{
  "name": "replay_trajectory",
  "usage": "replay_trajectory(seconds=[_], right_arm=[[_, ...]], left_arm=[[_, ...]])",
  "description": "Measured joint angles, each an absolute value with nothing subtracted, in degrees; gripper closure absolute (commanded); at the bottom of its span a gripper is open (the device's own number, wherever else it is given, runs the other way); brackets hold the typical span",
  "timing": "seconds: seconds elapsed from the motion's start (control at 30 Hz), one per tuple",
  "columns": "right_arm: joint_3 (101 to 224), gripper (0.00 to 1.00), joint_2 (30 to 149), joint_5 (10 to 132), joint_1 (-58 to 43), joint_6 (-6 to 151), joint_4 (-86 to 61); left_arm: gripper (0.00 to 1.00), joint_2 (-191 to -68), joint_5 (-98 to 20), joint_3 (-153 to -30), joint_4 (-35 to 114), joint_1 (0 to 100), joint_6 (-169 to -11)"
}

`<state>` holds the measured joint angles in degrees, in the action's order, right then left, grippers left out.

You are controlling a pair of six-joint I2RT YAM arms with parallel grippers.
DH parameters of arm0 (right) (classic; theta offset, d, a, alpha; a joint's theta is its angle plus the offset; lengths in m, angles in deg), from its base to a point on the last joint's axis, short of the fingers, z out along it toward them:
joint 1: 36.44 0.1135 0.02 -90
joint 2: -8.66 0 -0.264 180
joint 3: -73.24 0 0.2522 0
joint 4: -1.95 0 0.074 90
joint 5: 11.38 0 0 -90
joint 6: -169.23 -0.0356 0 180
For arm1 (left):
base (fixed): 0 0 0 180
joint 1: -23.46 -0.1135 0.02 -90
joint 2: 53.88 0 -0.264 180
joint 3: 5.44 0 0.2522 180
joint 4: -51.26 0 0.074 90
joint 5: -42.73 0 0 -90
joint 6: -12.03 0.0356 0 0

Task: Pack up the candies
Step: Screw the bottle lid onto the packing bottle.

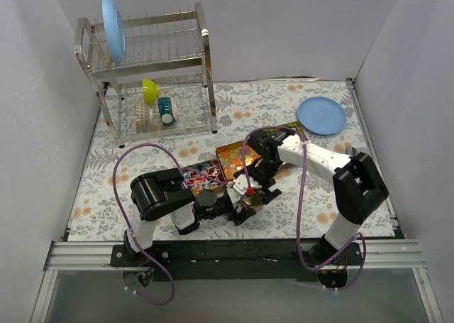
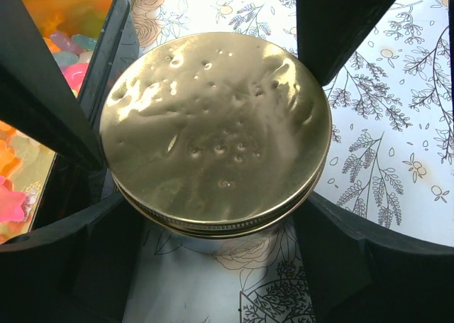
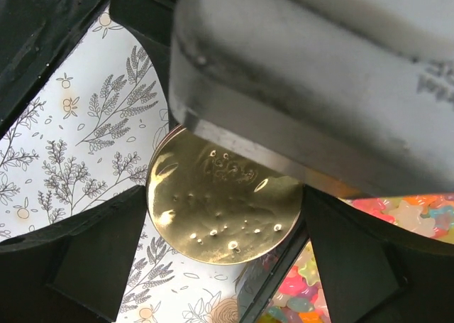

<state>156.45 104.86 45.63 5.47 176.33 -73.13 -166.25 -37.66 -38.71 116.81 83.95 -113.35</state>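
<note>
A jar with a dented gold lid (image 2: 213, 124) stands on the flowered cloth. My left gripper (image 2: 213, 67) is shut on it, one finger against each side of the lid. In the top view the jar (image 1: 253, 201) sits at the front centre, with the left gripper (image 1: 247, 195) reaching in low from the left. My right gripper (image 1: 259, 177) hovers open just above the lid (image 3: 220, 202), touching nothing. The candies (image 1: 201, 175) fill gold metal tins beside the jar. They also show as pink, orange and green candies (image 2: 71, 60) and as mixed candies (image 3: 305, 287) in the wrist views.
An orange-gold tin (image 1: 230, 158) lies behind the jar, next to another candy tin. A steel dish rack (image 1: 152, 74) at the back left holds a blue plate (image 1: 113, 28), a yellow bowl (image 1: 150, 90) and a cup (image 1: 166, 110). Another blue plate (image 1: 321, 115) lies back right. Walls close three sides.
</note>
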Motion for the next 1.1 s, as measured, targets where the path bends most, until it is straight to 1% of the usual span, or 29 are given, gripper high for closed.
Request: replay_trajectory(seconds=[0.03,0.1,0.2,0.23,0.37,0.5,0.7,0.9,0.93,1.1], right_arm=[[156.4,0.06,105.1,45.6,5.5,176.0,-73.0],[156.1,0.10,105.3,45.6,5.5,175.5,-72.6],[155.9,0.24,105.4,45.6,5.5,174.4,-71.9],[155.9,0.27,105.4,45.5,5.5,173.8,-71.8],[154.7,0.36,104.5,45.3,5.5,169.7,-69.7],[150.0,0.40,100.6,44.6,5.2,162.2,-63.8],[141.0,0.42,93.0,44.8,4.9,142.3,-50.7],[136.8,0.46,89.2,47.2,4.9,126.0,-42.8],[136.2,0.48,88.8,47.6,4.9,123.5,-41.6],[134.2,0.48,87.5,49.3,5.0,115.2,-37.3]], left_arm=[[1.00,-166.3,-37.7,-38.7,116.8,84.0,-113.3],[1.00,-166.3,-37.7,-38.7,116.8,84.0,-113.3],[1.00,-166.3,-37.7,-38.7,116.8,84.0,-113.3],[1.00,-166.3,-37.7,-38.7,116.8,84.0,-113.3],[1.00,-166.3,-37.7,-38.7,116.8,84.0,-113.3],[1.00,-166.3,-37.6,-38.7,116.8,84.0,-113.3],[1.00,-166.3,-37.2,-38.6,116.9,84.0,-113.2],[1.00,-166.3,-36.8,-38.6,117.0,84.0,-114.0],[1.00,-166.3,-36.8,-38.6,117.0,84.0,-114.1],[1.00,-166.3,-36.8,-38.5,117.1,83.7,-114.8]])
